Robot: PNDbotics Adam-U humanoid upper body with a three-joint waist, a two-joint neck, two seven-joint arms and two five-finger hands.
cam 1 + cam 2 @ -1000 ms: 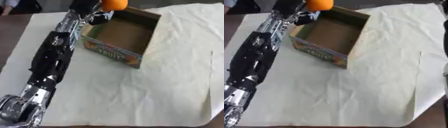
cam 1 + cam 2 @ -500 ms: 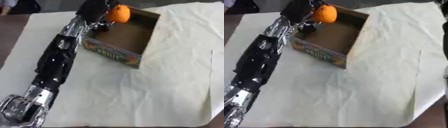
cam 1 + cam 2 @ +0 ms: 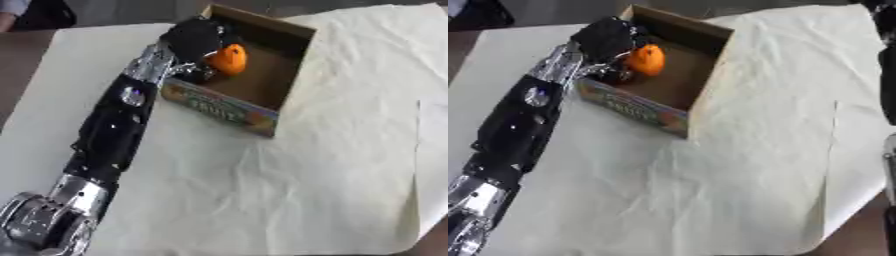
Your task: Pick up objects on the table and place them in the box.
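1. The open brown cardboard box [image 3: 262,75] with a colourful printed front sits on a cream paper sheet [image 3: 332,165].
2. The black left hand [image 3: 197,42], fingers curled round a round orange fruit [image 3: 229,59], reaches inside the box.
3. A second ago the fruit was above the box's far corner; now it is lower, within the walls.

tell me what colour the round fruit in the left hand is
Orange: the fruit, held by the left hand over the box, shows best in the right eye view.
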